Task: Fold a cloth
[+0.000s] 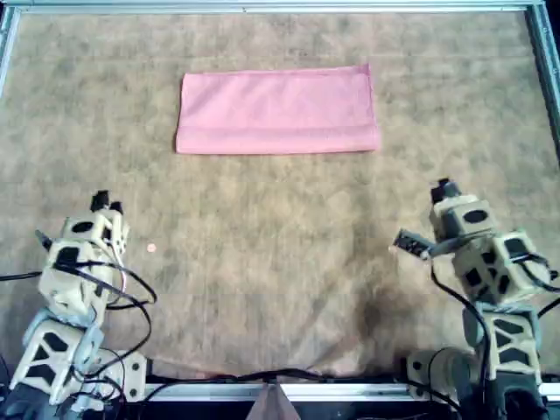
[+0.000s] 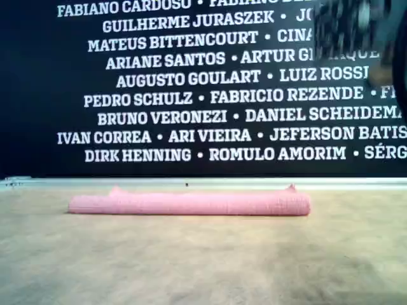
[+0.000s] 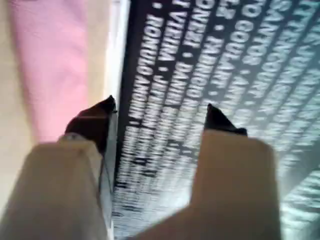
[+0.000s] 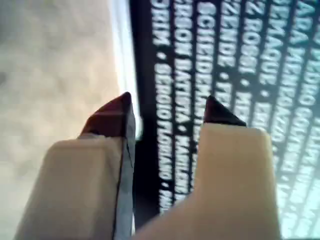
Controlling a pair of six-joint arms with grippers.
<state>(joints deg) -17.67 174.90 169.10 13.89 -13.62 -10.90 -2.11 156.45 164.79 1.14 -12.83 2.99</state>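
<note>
Both grippers are spread wide and hold nothing. Our first gripper (image 3: pixel 160 107) shows two dark fingertips with a clear gap between them, and our second gripper (image 4: pixel 168 100) shows the same.

We count one cloth (image 1: pixel 278 109), pink and plain, lying flat as a long rectangle on one mottled tan mat (image 1: pixel 280 262). Its four edges look straight and its corners square. A narrow band runs along the long edge nearer the arms, like a fold or hem. In the exterior view the cloth (image 2: pixel 191 203) is a low pink strip with a small peak at each far corner.

We count two arms in the overhead view, one arm (image 1: pixel 83 262) off the cloth's overhead-left end and the other arm (image 1: pixel 481 254) off its overhead-right end. Both sit well apart from the cloth, on the side away from the rail. We can tell from the wrist views which arm is first and which is second.

Bare mat surrounds the cloth on every side, with the widest stretch between the cloth and the arms. Beyond the cloth a metal rail (image 1: pixel 262 7) borders the mat, and behind the rail stands one dark wall (image 2: pixel 191 95) printed with white names. The first wrist view catches the cloth (image 3: pixel 50 65) as a blurred pink patch.
</note>
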